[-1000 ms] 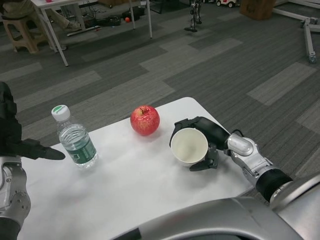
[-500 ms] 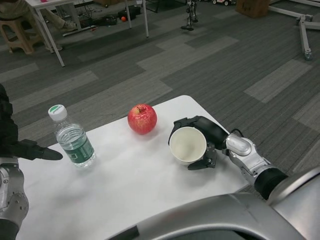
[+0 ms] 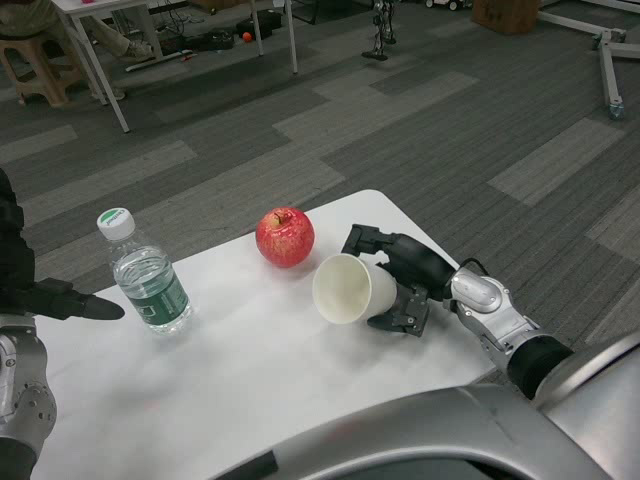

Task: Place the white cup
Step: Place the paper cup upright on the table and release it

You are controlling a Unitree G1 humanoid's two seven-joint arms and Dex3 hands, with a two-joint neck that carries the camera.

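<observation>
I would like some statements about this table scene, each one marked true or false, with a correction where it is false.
1. The right hand holds the white cup. True.
2. The white cup stands upright with its opening facing up. False: it is tilted on its side, its opening turned toward the camera and the left.
3. The red apple lies between the water bottle and the cup. True.
4. The water bottle has no cap. False: it carries a white and green cap.
5. The left hand grips the water bottle. False: it is beside the bottle, at the picture's left edge, holding nothing.
</observation>
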